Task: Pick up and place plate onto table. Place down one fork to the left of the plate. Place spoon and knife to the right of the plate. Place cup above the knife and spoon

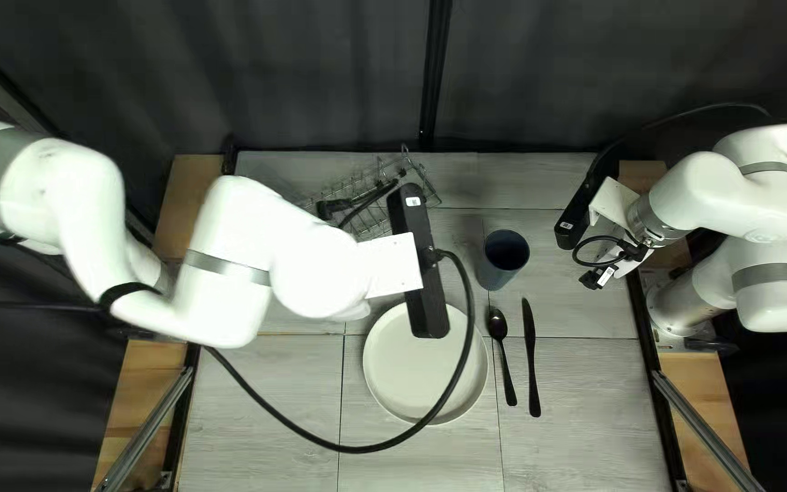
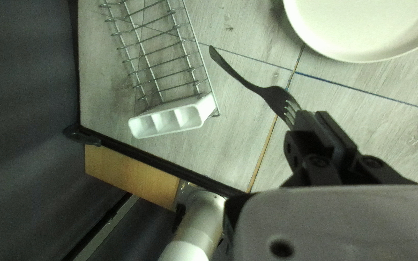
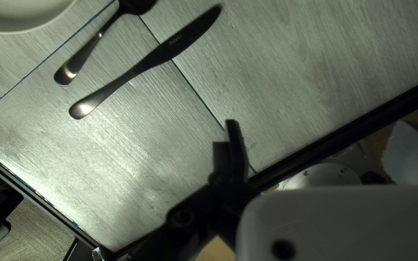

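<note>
Grey wood-grain tabletop [image 1: 264, 410], dark curtain [image 1: 298, 68] behind. Left fingers [image 2: 325, 130] clenched on black fork [image 2: 252, 85] at its tines. Handle points ahead, over the tabletop between wire rack [image 2: 158, 54] and white plate [image 2: 357, 29]. Right fingers [image 3: 235, 145] released, gripping nothing, over bare tabletop near its right edge. Spoon [image 1: 501, 355] and knife [image 1: 530, 355] lie side by side just right of plate. Blue cup [image 1: 505, 258] stands upright beyond them.
</note>
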